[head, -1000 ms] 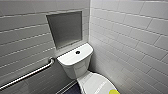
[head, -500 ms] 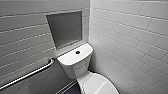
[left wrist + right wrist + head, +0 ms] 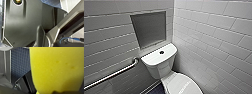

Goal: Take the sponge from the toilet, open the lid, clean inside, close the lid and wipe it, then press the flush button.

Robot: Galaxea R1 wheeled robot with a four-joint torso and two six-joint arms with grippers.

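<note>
Being clamped, apparently, in the right gripper (image 3: 58,92), the sponge (image 3: 56,69) is being held over the floor (image 3: 20,65), off the toilet (image 3: 159,65). With the lid (image 3: 182,86) lying shut, a drop is being risked by any loose pinch on soft foam.

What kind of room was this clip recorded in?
A small bathroom or toilet stall, possibly an accessible one. A white toilet with a flush button on top stands in the corner, the walls are covered in white tiles, and a metal grab bar runs along the wall beside it.
</note>
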